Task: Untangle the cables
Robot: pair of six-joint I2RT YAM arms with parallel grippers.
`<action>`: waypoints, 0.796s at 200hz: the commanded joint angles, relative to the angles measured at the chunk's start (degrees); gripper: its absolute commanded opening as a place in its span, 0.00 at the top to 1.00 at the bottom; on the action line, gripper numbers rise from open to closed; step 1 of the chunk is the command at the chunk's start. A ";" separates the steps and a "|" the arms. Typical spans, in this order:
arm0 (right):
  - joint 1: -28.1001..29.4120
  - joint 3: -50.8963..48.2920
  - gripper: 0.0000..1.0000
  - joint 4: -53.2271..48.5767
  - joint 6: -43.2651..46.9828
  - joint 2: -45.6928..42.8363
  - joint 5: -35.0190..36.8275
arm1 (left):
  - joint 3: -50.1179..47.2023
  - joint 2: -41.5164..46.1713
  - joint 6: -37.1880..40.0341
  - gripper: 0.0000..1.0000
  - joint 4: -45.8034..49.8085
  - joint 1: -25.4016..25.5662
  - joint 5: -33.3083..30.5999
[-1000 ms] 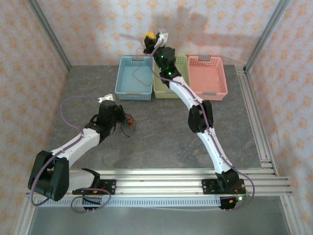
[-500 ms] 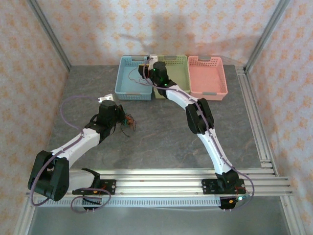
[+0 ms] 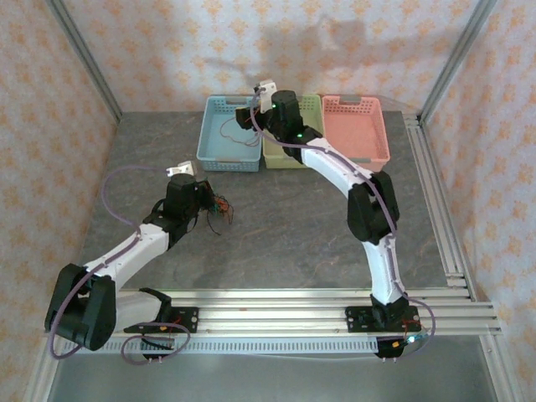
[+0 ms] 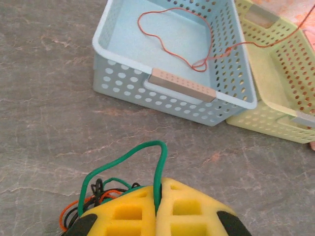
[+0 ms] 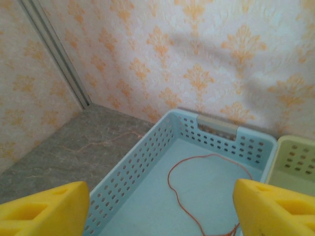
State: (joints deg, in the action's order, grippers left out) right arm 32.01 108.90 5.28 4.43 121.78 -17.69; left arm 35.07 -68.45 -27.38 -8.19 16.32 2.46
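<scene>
Left jaws pinch a green cable [image 4: 159, 172], lower centre; right jaws gape above the basket [image 5: 133, 172]. The clump [image 4: 96, 194] looks light, limp, snag-prone: grip one free loop.

You have bright, even, diffuse light in every view. From overhead, the white right arm [image 3: 335, 172] casts a broad, soft grey shadow on the orange-patterned wallpaper [image 3: 167, 50], and the grey stone-look tabletop [image 3: 276, 234] is lit flat. In your right wrist view, a similar soft shadow crosses the wall. The yellow foam fingers [image 5: 44, 209] of the right gripper [image 5: 160, 189] blur at the bottom corners, while the light blue perforated plastic basket [image 5: 133, 172] is sharp. In your left wrist view, the yellow foam pads [image 4: 123, 214] of the left gripper [image 4: 156, 194] look slightly soft, but the thin green wire [image 4: 158, 172] pinched between them is crisp.
</scene>
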 commanded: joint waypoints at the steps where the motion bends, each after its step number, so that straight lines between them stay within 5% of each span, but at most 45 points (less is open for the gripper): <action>1: -1.10 -2.77 0.24 -2.70 1.92 -3.45 -1.86 | -0.84 1.49 0.75 1.00 -3.33 0.82 0.72; 43: -1.42 -2.21 0.41 -6.46 0.60 -1.31 -4.37 | -0.08 0.34 0.78 1.00 -2.64 0.82 0.62; 54: -1.42 4.43 0.52 -11.45 -0.38 2.25 -4.83 | 0.07 0.24 0.88 1.00 -2.47 0.91 0.62; 69: -1.38 17.74 0.82 -20.00 -3.43 9.88 -4.34 | 0.02 0.30 0.86 1.00 -2.41 1.00 0.31; 80: -1.46 32.92 0.89 -28.14 -7.67 18.49 -4.31 | 0.00 0.33 0.96 1.00 -2.45 1.16 0.18; 86: -1.47 42.65 0.89 -32.91 -9.73 23.99 -5.62 | 0.06 0.31 1.00 1.00 -2.45 1.24 0.10; 101: -1.31 60.09 0.69 -36.82 -15.52 34.67 -12.26 | 0.00 0.50 1.09 1.00 -2.44 1.43 -0.26; 116: -1.03 52.63 0.57 -31.20 -18.31 32.59 -15.25 | 0.04 0.48 1.18 1.00 -2.36 1.52 -0.35; 139: 0.47 39.44 0.39 -27.43 -8.13 26.73 -12.38 | 0.39 0.03 1.19 1.00 -2.12 1.53 -0.31; 159: 1.46 41.17 0.30 -32.70 -0.49 25.94 -6.75 | 0.52 -0.11 1.32 1.00 -1.92 1.57 -0.31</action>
State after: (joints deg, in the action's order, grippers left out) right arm 31.46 148.97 -22.57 -5.08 152.18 -28.42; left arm 35.05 -68.31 -26.96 -8.80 17.65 2.94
